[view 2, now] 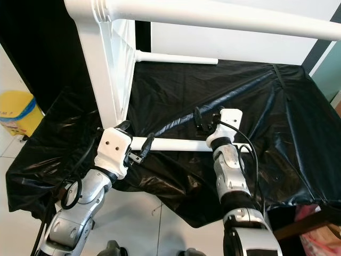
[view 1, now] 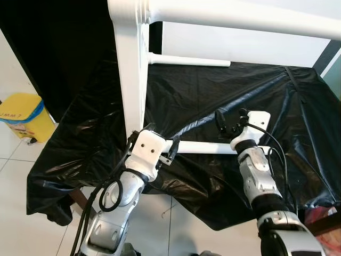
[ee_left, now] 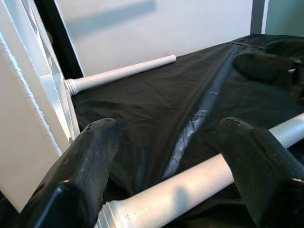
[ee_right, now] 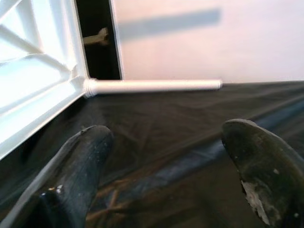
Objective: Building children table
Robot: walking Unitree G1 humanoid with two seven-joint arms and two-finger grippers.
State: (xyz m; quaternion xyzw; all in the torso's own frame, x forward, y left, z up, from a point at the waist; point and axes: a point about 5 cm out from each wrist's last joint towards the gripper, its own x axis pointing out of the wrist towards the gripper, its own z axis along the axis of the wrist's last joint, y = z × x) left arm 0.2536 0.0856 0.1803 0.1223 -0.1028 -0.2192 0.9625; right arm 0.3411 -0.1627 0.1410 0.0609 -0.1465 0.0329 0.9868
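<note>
— Where's the loose white leg (view 1: 205, 148)?
— Lying on the black sheet (view 1: 213, 96), between the 2 end effectors. The left end effector (view 1: 171, 151) has its fingers (ee_left: 85, 166) spread around the leg's ribbed end, right beside the upturned white table (view 1: 133, 64).
— And the right end effector (view 1: 229, 121)?
— Spread wide, holding nothing, just above the leg's other end. 1 fitted leg (view 1: 189, 60) sticks out beyond it.

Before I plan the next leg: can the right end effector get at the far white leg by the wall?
Probably yes: the right end effector is open, with only bare black sheet between it and the far leg.
</note>
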